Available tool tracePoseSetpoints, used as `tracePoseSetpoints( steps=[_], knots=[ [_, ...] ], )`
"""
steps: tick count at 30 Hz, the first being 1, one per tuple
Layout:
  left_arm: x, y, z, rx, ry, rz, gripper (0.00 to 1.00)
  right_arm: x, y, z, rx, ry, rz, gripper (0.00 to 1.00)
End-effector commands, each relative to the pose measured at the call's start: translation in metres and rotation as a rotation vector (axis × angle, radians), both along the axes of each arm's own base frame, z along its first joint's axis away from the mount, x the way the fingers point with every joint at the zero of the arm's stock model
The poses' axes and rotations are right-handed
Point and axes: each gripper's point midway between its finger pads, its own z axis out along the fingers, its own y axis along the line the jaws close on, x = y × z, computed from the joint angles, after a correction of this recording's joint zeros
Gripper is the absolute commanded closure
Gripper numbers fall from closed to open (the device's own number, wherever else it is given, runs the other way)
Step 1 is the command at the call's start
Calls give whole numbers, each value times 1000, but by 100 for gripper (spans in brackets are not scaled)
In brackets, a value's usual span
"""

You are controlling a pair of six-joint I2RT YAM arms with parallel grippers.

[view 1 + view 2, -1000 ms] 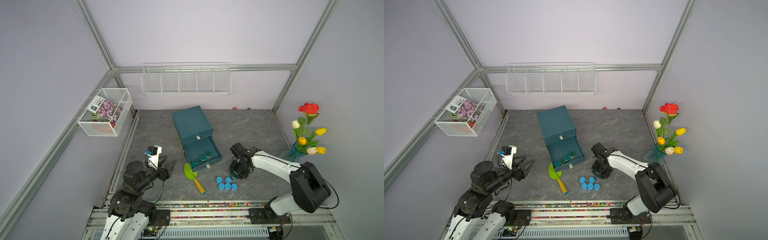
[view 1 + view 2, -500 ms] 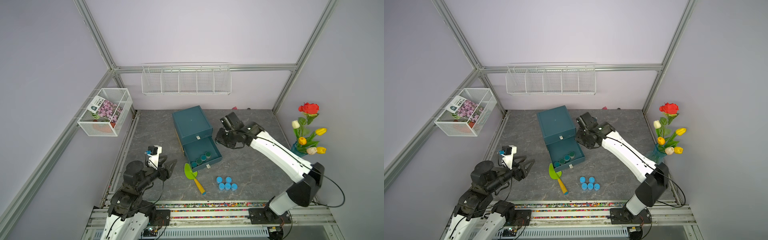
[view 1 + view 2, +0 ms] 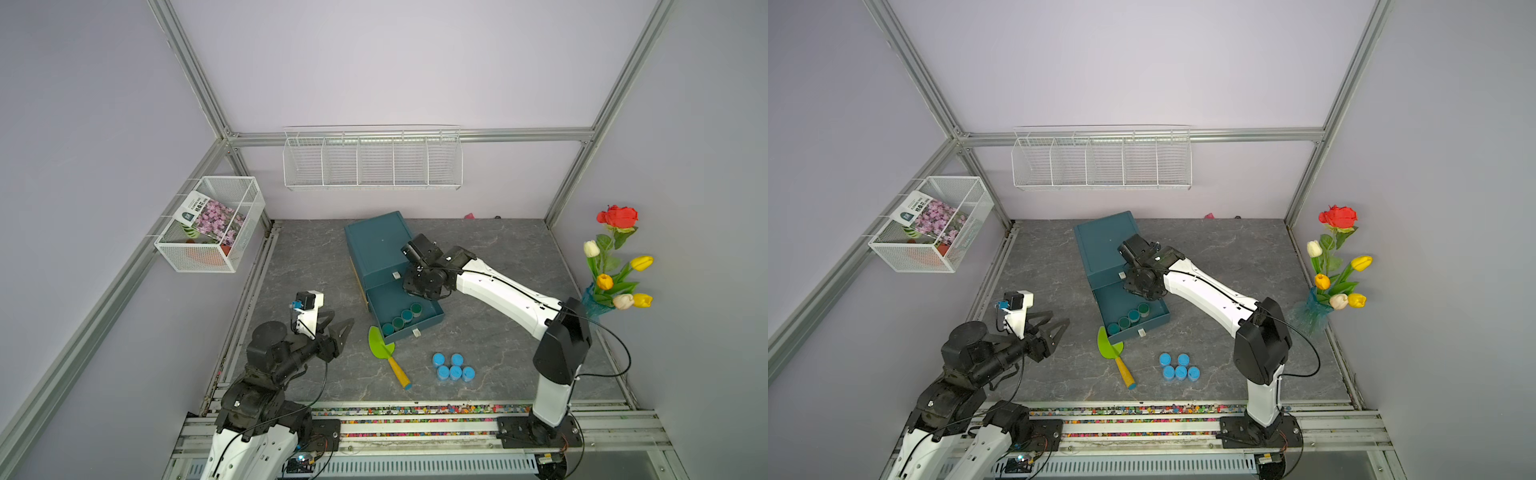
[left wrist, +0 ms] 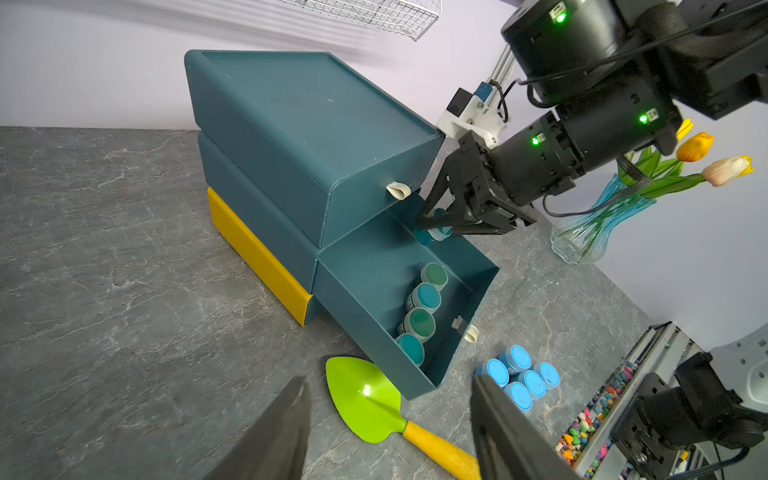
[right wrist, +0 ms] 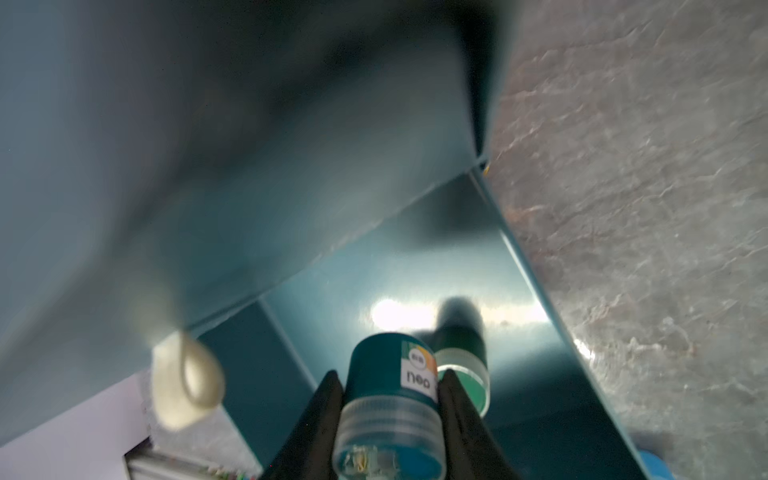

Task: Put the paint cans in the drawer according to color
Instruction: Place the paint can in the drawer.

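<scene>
A dark teal chest of drawers stands toward the far middle of the grey table, with a yellow drawer at its bottom. Its middle drawer is pulled out toward the near right. Four teal jars stand in a row inside it, along the front wall, each touching the next.

The right gripper reaches down into the far right corner of the open drawer, just in front of the closed top drawer's face and its cream pull loop. Its fingers are drawn in narrowly on a fifth teal jar, pinching its sides close to the clear cap. The jar is tilted, cap toward the wrist. Whether it touches the drawer floor cannot be told.

The left gripper hovers over the table to the left of the drawer, well apart from it, fingers spread wide with nothing between them.

Five light blue jars sit in a tight cluster on the table, nearer than the drawer and slightly to its right. A green trowel with a yellow handle lies left of the cluster, its blade just beside the drawer's near left corner.

A vase of flowers stands at the table's right edge. A wire basket hangs on the left wall and a wire shelf on the far wall.
</scene>
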Motion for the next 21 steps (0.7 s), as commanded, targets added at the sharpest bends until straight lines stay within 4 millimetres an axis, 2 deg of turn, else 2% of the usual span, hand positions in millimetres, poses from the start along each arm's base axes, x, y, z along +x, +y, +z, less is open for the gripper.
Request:
tracePoseSetpoints(
  steps=[1, 14, 21],
  knots=[
    [1, 0, 0, -2, -2, 4, 36, 0, -2, -15, -42, 26, 19, 98],
    [1, 0, -1, -1, 2, 6, 36, -19, -30, -8, -16, 5, -76, 100],
    [1, 0, -1, -2, 2, 2, 36, -17, -21, -22, 37, 59, -172, 100]
  ],
)
